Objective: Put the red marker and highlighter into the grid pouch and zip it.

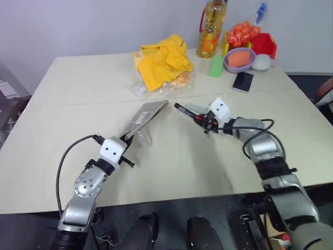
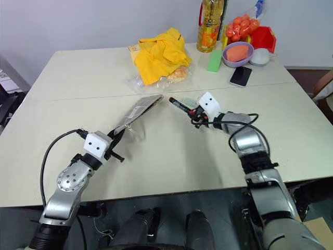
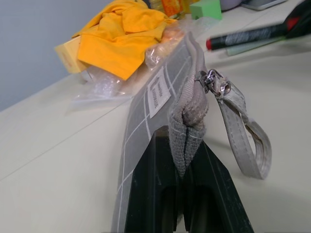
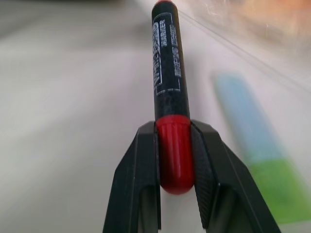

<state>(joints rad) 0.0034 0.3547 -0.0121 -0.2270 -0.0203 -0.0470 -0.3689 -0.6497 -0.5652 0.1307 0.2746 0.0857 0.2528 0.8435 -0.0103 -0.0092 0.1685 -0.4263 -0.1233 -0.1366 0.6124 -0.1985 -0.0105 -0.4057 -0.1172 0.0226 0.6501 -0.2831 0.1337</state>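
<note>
One black marker with a red cap (image 4: 171, 92) clamped in the right gripper (image 4: 175, 160), one highlighter (image 4: 257, 160) on the table, one grid pouch (image 3: 160, 92) pinched edge-up in the left gripper (image 3: 187, 189), both forearms low, angled inward.

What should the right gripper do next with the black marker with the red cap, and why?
Probably carry the black marker with the red cap toward the grey grid fabric pouch. The right gripper is shut on its red cap, its far end pointing at the pouch, whose end the left gripper pinches, raised off the table. Whether the zip is open cannot be told.
</note>
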